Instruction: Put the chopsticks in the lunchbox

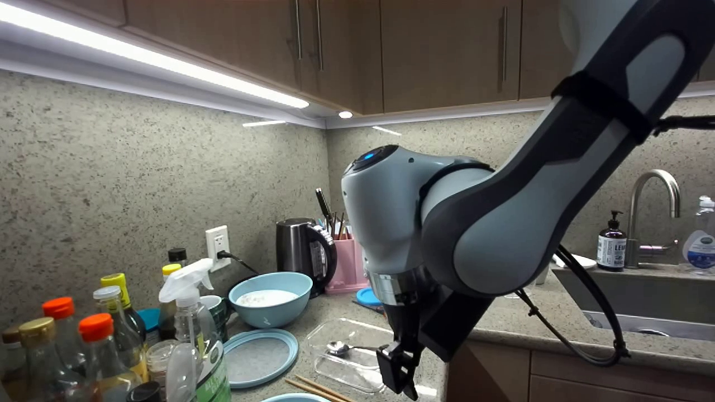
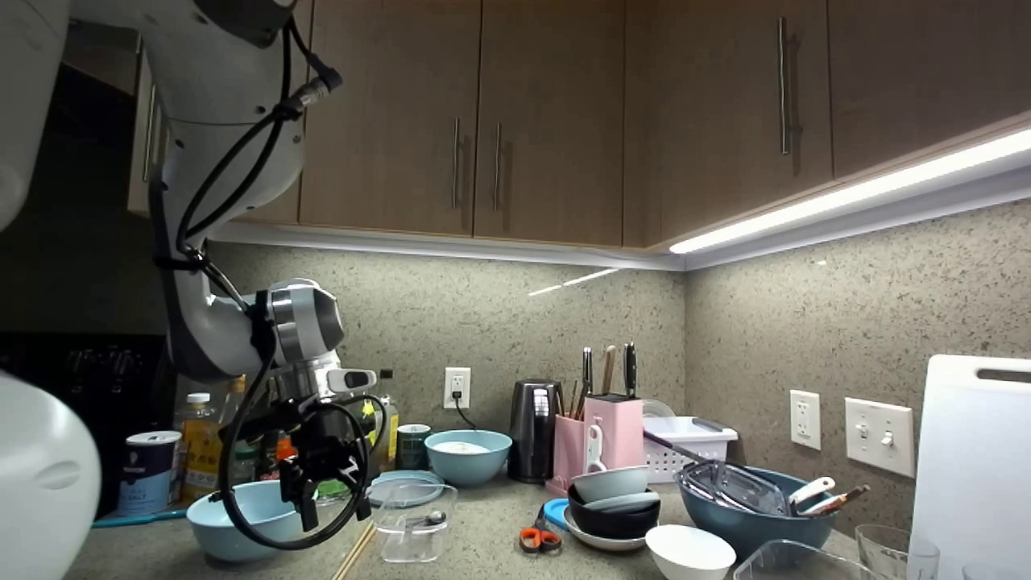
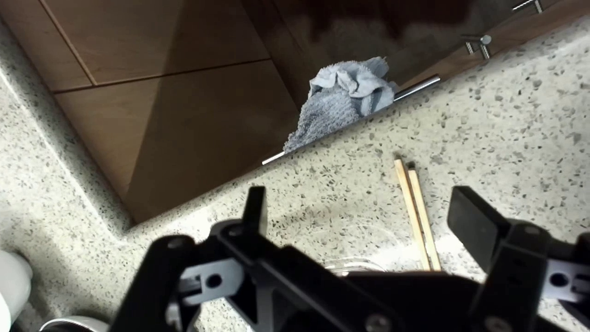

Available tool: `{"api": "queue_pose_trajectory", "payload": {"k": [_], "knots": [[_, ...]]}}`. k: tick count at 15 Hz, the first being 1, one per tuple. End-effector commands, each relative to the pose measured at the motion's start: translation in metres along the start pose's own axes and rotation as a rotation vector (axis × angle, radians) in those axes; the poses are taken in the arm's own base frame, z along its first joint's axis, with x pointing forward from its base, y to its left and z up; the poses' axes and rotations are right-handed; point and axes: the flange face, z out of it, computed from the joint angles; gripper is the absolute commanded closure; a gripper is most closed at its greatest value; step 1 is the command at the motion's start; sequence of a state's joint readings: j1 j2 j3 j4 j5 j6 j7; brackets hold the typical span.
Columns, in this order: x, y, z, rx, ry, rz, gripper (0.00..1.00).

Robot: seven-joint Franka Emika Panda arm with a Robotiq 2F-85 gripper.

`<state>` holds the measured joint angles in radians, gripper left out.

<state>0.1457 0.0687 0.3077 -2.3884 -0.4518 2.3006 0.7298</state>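
Note:
The chopsticks [image 1: 318, 388] are two thin pale tan sticks lying side by side on the counter. They also show in an exterior view [image 2: 354, 551] and in the wrist view [image 3: 417, 212], where black gripper parts hide their near ends. The lunchbox, a clear plastic container [image 1: 363, 333], stands beside them with a metal spoon [image 1: 338, 348] in it; it also shows in an exterior view [image 2: 412, 549]. My gripper [image 3: 362, 207] is open and empty above the counter. In the wrist view the chopsticks appear between its fingers [image 1: 399, 375] [image 2: 336, 511], nearer the right one. It shows in both exterior views.
A blue lid-like plate [image 1: 262, 357] and a blue bowl [image 1: 271, 301] stand near the lunchbox. Another blue bowl [image 2: 242, 524] is close to the gripper. A spray bottle [image 1: 195, 329], scissors [image 2: 540, 538] and stacked bowls [image 2: 616, 511] stand around. A towel [image 3: 343, 99] hangs at the counter edge.

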Motion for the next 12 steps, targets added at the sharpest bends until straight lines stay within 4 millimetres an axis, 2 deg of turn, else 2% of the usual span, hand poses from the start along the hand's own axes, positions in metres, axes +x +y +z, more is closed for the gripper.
{"api": "queue_pose_trajectory", "payload": {"k": [1, 7, 9, 10, 12], "knots": [[0.013, -0.011, 0.017, 0.053, -0.028, -0.038, 0.0], [0.069, -0.022, 0.078, 0.087, -0.081, -0.118, 0.0], [0.079, -0.019, 0.082, 0.046, -0.101, -0.159, 0.0], [0.069, -0.017, 0.081, 0.062, -0.083, -0.113, 0.0], [0.08, -0.018, 0.087, 0.054, -0.089, -0.128, 0.0]]}}
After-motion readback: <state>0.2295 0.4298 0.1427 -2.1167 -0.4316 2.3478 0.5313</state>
